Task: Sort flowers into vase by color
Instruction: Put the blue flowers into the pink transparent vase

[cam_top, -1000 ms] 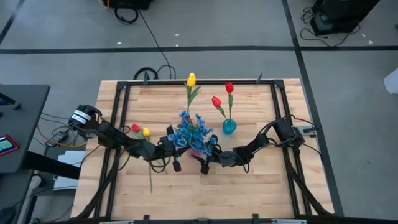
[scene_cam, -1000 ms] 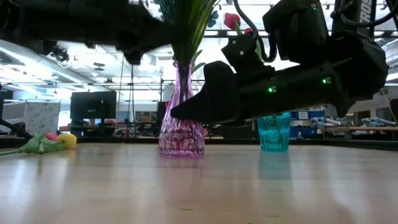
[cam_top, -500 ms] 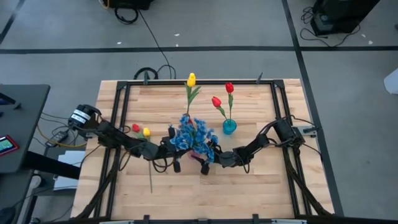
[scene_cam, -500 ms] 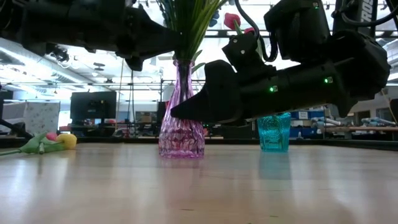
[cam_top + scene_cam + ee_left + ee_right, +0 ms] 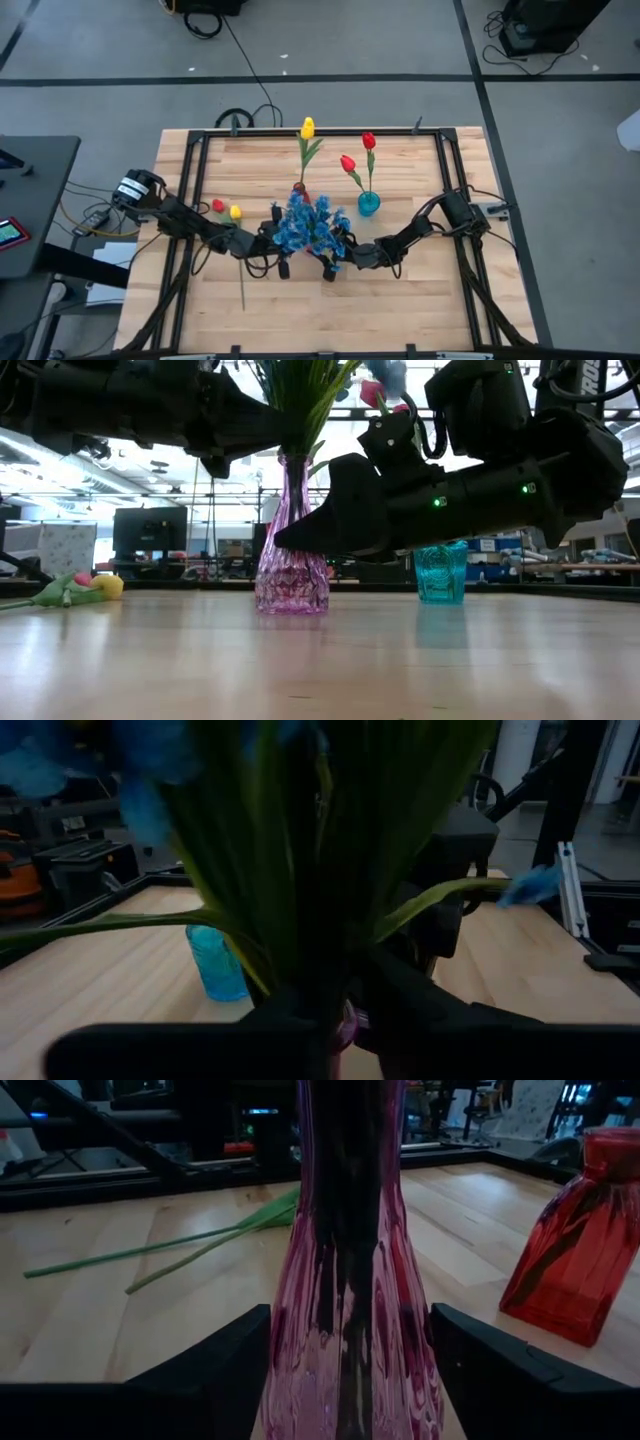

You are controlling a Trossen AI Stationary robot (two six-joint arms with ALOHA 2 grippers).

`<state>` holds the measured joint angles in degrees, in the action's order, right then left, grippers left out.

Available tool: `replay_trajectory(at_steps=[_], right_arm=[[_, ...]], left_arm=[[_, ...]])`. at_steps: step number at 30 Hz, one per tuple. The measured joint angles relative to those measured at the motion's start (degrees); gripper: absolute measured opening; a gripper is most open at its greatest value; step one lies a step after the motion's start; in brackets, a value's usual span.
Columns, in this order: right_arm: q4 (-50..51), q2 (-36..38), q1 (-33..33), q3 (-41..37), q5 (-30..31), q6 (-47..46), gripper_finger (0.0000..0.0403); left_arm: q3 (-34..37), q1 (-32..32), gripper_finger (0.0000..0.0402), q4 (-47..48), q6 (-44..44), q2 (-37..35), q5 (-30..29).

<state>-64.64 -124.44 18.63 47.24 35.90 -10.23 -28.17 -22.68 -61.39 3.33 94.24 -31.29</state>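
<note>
Blue bunch (image 5: 306, 224) has sunk lower into purple vase (image 5: 291, 556), frame centre: insertion nearly done. Left gripper (image 5: 222, 435) at stems, grip unclear. Right gripper (image 5: 345, 1370) spread around vase, steadying. Red/yellow tulips (image 5: 227, 210) lie left on tabletop (image 5: 400, 300), unsorted.

The tabletop (image 5: 400, 160) is pale wood in jointed planks with visible grain and a soft satin sheen, edged by a matt black metal frame (image 5: 320, 131). On it stands a pink vase (image 5: 291, 565) of clear ribbed glass, glossy, with vertical flutes catching the light. Near the pink vase, a small teal vase (image 5: 440, 572) looks like patterned translucent glass, and a red vase (image 5: 566, 1238) is smooth, shiny glass. The blue blossoms (image 5: 305, 222) above the pink vase look like soft cloth, their green stems (image 5: 300, 850) smooth plastic. The right hand (image 5: 345, 1370) flanking the pink vase is matt black plastic.
</note>
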Motion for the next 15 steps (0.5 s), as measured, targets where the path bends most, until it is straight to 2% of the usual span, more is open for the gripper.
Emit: replay_trajectory(at_steps=[9, 12, 15], right_arm=[[0.48, -0.07, -0.63, 0.0, -0.32, -2.63, 0.0294], [0.82, -0.07, -0.66, 0.0, -0.38, -2.61, 0.03], [1.19, -0.07, -0.66, 0.0, -0.41, -2.48, 0.0304]], left_arm=[[-0.06, -0.98, 0.0187, 0.38, -1.5, -0.66, -0.56], [-0.04, -1.68, 0.0213, 1.29, -3.08, -1.7, -0.76], [0.02, -2.82, 0.0222, 4.16, -5.2, -3.52, -2.95]])
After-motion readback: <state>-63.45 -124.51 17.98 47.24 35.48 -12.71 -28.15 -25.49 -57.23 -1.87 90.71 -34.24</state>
